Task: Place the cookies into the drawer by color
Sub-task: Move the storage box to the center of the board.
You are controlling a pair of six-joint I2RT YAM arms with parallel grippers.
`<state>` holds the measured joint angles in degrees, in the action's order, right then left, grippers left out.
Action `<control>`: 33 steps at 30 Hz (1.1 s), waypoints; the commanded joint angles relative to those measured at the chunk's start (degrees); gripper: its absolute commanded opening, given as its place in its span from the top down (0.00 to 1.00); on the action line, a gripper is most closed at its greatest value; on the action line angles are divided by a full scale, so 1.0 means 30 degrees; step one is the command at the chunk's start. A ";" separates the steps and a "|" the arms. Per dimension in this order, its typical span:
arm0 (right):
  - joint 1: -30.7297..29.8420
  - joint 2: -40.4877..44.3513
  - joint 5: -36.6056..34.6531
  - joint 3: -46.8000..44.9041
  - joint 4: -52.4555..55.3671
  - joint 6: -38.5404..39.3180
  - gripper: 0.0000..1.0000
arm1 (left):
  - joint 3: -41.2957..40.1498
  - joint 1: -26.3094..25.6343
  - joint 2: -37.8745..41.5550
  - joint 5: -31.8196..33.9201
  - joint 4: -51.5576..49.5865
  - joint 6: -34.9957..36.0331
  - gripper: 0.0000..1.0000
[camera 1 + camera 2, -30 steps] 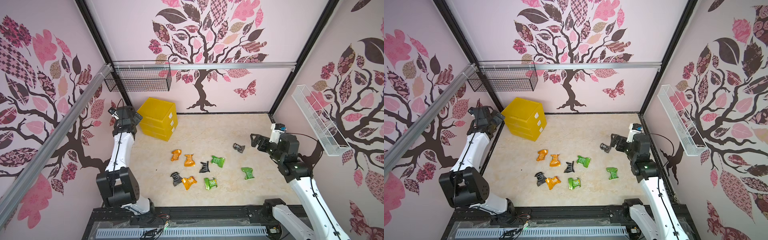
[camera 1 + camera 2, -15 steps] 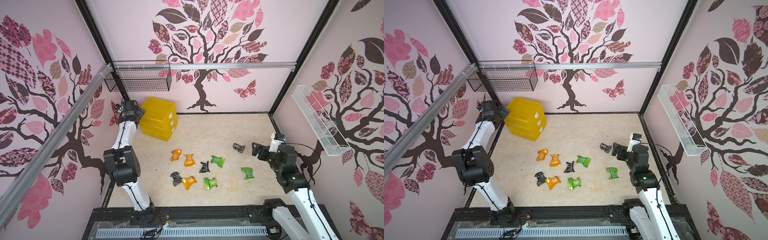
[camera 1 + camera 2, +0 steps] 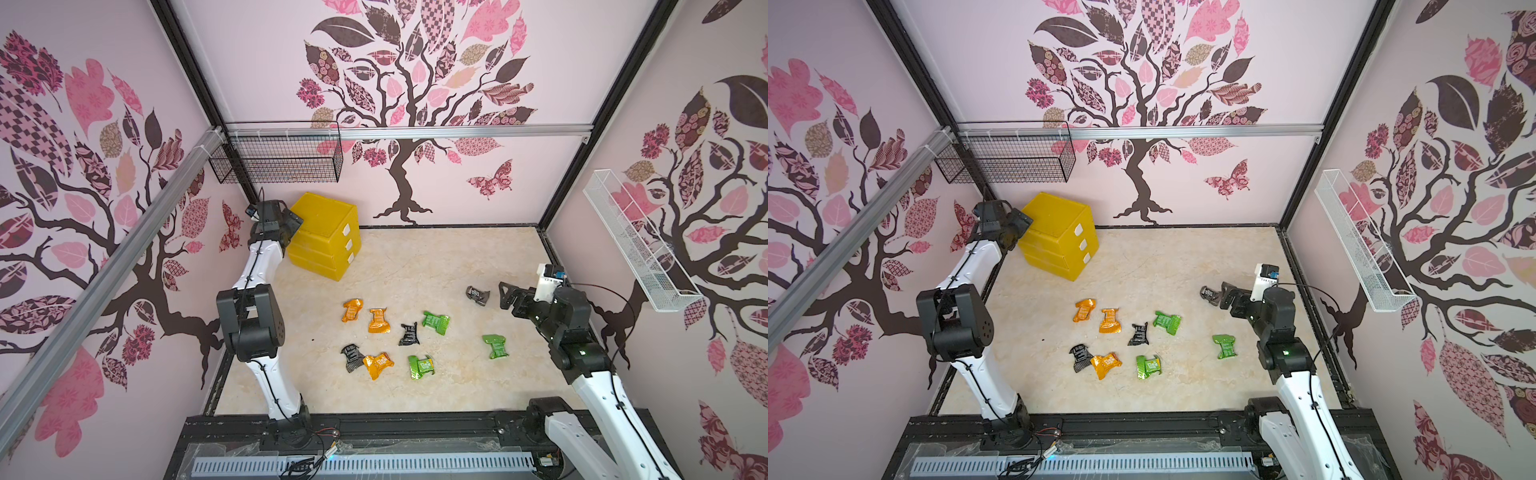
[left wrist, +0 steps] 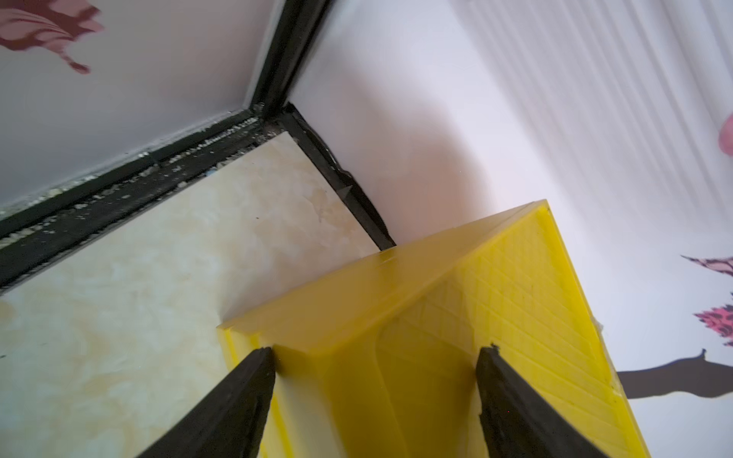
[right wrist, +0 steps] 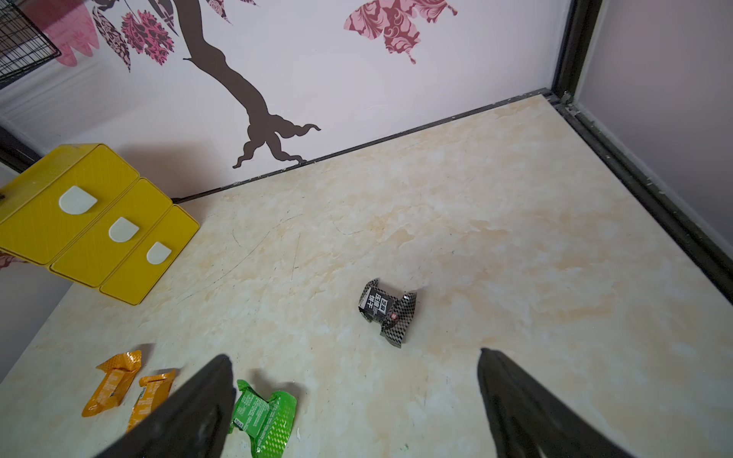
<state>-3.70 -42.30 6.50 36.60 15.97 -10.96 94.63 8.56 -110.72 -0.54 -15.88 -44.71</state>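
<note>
Several cookies lie on the marble floor: orange ones (image 3: 352, 310) (image 3: 378, 320) (image 3: 378, 365), green ones (image 3: 436, 322) (image 3: 495, 346) (image 3: 420, 366) and black ones (image 3: 409, 334) (image 3: 352, 356). A lone black packet (image 3: 477, 294) (image 5: 386, 311) lies just ahead of my right gripper (image 3: 504, 296) (image 5: 355, 357), which hangs open and empty above the floor. The yellow drawer (image 3: 328, 232) (image 5: 91, 222) stands at the back left, all three fronts closed. My left gripper (image 3: 293, 224) (image 4: 377, 357) is open, its jaws straddling the top rear corner of the drawer (image 4: 396, 285).
A black wire basket (image 3: 276, 160) hangs on the back wall above the drawer. A white wire basket (image 3: 636, 245) hangs on the right wall. A black frame edge (image 5: 634, 174) borders the floor. The left arm's elbow (image 3: 249, 324) stands by the left wall.
My left gripper swung from beside the left wall onto the drawer's rear corner, its jaws narrowing slightly. My right gripper came down and drew back a little, ending close to the lone black packet.
</note>
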 commanded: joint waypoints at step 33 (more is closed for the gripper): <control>-0.4922 -3.2550 0.8072 3.3176 -0.6208 -0.4694 0.04 | -0.1404 -0.1568 0.0842 -0.1672 -0.0771 -0.0540 0.03</control>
<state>-17.41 -131.74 28.12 127.50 1.50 -19.49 90.85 1.72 -108.88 -7.81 -14.33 -46.68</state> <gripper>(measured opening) 0.957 0.974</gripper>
